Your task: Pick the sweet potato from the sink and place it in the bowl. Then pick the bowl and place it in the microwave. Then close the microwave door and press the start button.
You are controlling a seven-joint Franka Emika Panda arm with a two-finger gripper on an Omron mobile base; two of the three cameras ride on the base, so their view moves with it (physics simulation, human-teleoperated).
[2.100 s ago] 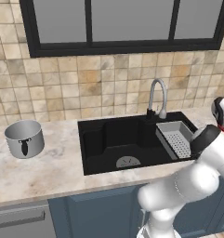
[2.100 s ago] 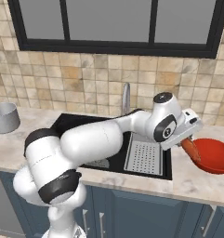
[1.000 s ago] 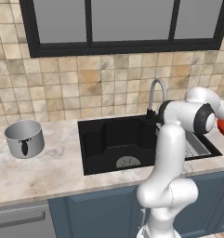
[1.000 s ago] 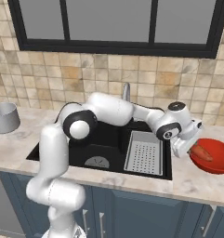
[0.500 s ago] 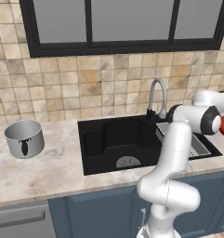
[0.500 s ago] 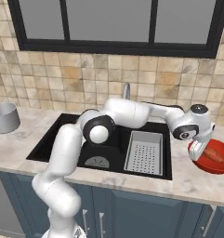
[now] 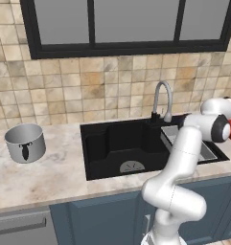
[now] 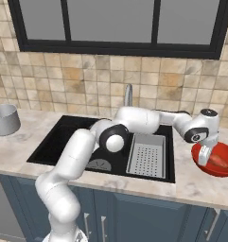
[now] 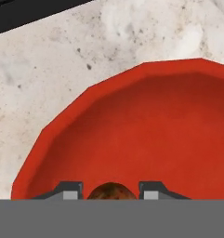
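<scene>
At the right edge of the right base view, the gripper (image 8: 206,156) hangs over the red bowl (image 8: 224,166) on the counter (image 8: 200,186), right of the sink (image 8: 54,144). In the hand view, bottom centre, its fingertips (image 9: 70,189) pinch the sweet potato (image 9: 110,191) above the bowl's inside. A steel pot (image 7: 24,142) stands at the left of the left base view.

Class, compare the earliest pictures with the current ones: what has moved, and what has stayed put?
The arm has swung right, carrying the sweet potato from beside the bowl to above its inside. The hand still grips it. The bowl, pot and sink have not moved.
</scene>
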